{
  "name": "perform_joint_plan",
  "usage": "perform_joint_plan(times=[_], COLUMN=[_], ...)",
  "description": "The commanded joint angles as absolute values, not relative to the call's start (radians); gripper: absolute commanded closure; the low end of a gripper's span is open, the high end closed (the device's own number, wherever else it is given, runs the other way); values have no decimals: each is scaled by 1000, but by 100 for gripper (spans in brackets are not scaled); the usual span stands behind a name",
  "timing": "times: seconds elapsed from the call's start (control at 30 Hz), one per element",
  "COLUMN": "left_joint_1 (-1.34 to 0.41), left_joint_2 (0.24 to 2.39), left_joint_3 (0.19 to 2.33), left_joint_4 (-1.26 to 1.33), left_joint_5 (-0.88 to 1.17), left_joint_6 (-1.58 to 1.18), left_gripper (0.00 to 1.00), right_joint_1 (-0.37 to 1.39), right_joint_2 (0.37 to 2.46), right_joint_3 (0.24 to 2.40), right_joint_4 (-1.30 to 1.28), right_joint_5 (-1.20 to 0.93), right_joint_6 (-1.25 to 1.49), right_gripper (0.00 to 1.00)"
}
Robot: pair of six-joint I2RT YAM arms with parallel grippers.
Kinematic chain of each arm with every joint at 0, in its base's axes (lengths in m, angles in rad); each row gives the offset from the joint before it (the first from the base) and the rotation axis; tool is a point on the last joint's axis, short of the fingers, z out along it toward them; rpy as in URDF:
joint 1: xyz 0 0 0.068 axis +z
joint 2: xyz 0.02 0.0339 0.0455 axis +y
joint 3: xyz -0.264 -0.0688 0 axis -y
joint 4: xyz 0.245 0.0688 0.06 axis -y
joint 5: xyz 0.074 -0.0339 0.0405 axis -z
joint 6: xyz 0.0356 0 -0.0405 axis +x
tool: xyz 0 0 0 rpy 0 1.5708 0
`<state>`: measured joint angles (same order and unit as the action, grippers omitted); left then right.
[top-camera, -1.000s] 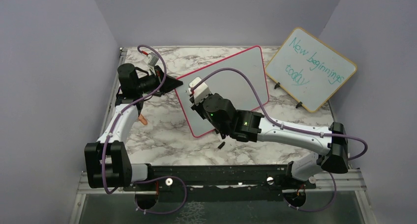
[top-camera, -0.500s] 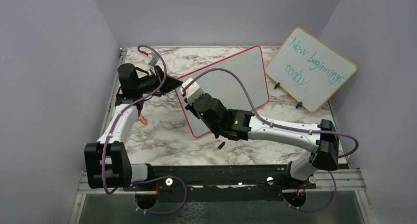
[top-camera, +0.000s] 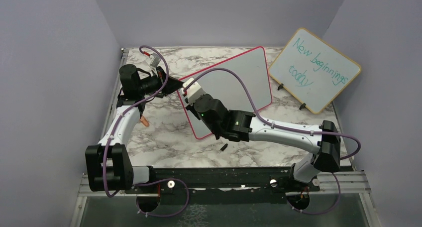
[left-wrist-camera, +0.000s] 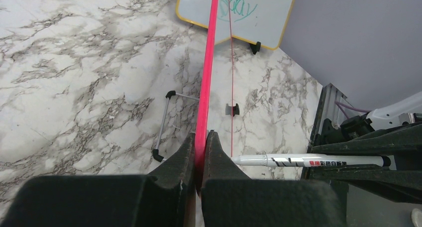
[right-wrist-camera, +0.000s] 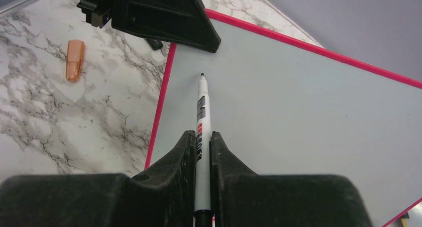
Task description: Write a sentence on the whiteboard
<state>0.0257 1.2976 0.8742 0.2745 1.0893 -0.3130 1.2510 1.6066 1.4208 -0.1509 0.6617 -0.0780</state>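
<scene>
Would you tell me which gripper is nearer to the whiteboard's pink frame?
Left: the left gripper clamps the frame itself; the right gripper holds a marker over the whiteboard, just inside it.

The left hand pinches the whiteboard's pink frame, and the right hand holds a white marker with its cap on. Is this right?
Not quite: the marker is uncapped; the right wrist view shows its dark tip bare over the whiteboard. The left hand does pinch the pink frame, and the right hand holds the marker.

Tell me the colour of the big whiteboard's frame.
The whiteboard's frame is pink-red; the right wrist view shows it best.
</scene>
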Motion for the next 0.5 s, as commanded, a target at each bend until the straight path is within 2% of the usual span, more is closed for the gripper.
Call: perform_joint_plan(times=[0.0,0.47], left_joint_1=[2,2], left_joint_2=[1306,1307], left_joint_3=[827,825], left_joint_4=[212,219], left_joint_5=[1057,1058], left_joint_6=[-190,-196], left_gripper=[100,100], right_joint_1=[1259,1259], right_joint_2=[1624,1646], right_joint_3=[1458,1468], right_joint_4=[-131,-148], right_joint_5=[695,724], right_joint_6=[-62,-62], right_gripper=[99,99])
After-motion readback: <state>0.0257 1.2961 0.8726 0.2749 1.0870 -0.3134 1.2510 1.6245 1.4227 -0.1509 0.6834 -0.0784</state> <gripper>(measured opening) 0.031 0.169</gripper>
